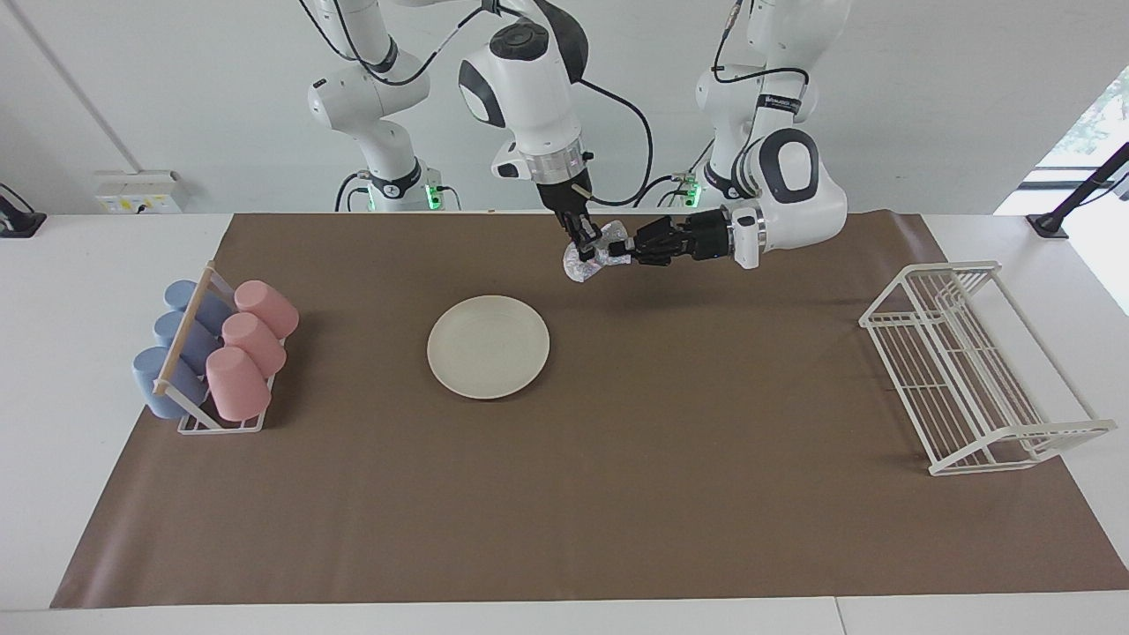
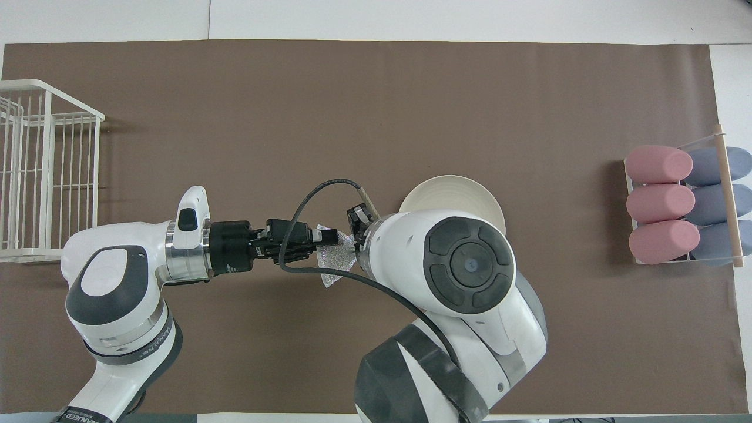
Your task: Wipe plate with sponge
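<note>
Cups, pink and blue, lie in a holder at mid-height of the facing view, at the right arm's end of the counter. White wire rack sits at the left arm's end. Both are well apart from the plate, which lies flat mid-frame on the brown mat.

In the overhead view the right arm's bulk covers most of the plate.

Sponge is up in the air, upper centre of the facing view, over bare mat nearer the robots than the plate. It's crumpled, long axis slanting, lower corner pointing down at the mat.

Right hand comes from above, clenched on the sponge. Left hand lies approx. level, tips at the sponge's edge; can't tell if it's gripping or released.
</note>
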Robot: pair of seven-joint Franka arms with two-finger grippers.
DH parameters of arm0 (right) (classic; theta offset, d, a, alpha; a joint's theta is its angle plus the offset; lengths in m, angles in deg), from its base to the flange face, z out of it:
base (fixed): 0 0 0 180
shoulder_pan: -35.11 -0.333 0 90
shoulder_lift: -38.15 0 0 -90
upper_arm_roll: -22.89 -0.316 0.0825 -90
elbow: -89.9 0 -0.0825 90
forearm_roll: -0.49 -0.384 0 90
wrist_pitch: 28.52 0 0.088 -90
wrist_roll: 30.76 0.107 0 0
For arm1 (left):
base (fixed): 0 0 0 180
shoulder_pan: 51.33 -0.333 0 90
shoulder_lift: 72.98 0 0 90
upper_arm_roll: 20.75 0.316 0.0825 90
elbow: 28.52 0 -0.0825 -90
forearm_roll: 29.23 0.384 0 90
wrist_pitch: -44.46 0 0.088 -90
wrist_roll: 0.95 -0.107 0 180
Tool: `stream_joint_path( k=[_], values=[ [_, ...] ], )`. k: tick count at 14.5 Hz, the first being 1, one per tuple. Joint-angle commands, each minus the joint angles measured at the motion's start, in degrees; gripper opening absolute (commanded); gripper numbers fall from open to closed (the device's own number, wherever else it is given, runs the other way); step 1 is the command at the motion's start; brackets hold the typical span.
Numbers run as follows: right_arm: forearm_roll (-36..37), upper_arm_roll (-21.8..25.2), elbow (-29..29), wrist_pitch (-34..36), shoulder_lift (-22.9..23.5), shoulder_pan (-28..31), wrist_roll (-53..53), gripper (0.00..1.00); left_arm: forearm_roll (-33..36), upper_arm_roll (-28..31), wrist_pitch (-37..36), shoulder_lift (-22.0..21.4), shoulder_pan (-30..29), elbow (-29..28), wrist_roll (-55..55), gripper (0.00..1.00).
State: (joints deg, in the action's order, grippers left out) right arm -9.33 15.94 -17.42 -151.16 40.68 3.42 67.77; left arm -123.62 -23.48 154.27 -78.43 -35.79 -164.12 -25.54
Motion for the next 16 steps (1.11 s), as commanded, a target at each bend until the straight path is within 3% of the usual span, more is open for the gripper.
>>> stream_joint_path(
  k=[1, 4, 9, 14, 16],
  values=[
    [-0.99, -0.26, -1.66, -0.67, -1.39, 0.22, 1.14, 0.00, -1.32, 0.62, 1.46, -2.02, 1.07, -1.95, -1.34, 1.00],
    [-0.64, -0.17, -3.24, -1.64, -0.78, 4.09, -2.63, 0.00, -1.32, 0.71, 1.28, -2.02, 1.07, -2.04, -1.43, 1.00],
    [-0.47, -0.26, -15.53, -16.55, 1.51, 7.78, -6.77, 0.00, -1.23, 0.71, 1.46, -2.20, 1.07, -2.30, -1.51, 1.00],
    [-0.47, -0.26, -19.23, -18.26, 3.00, 10.95, -11.78, 0.00, -0.36, 0.88, 3.21, -2.11, 0.98, -2.39, -1.60, 1.00],
    [-0.47, -0.26, -19.50, -20.26, 6.42, 10.95, -11.52, 0.00, 6.11, 0.88, 4.88, -1.67, 0.72, -2.30, -1.43, 1.00]
  ],
)
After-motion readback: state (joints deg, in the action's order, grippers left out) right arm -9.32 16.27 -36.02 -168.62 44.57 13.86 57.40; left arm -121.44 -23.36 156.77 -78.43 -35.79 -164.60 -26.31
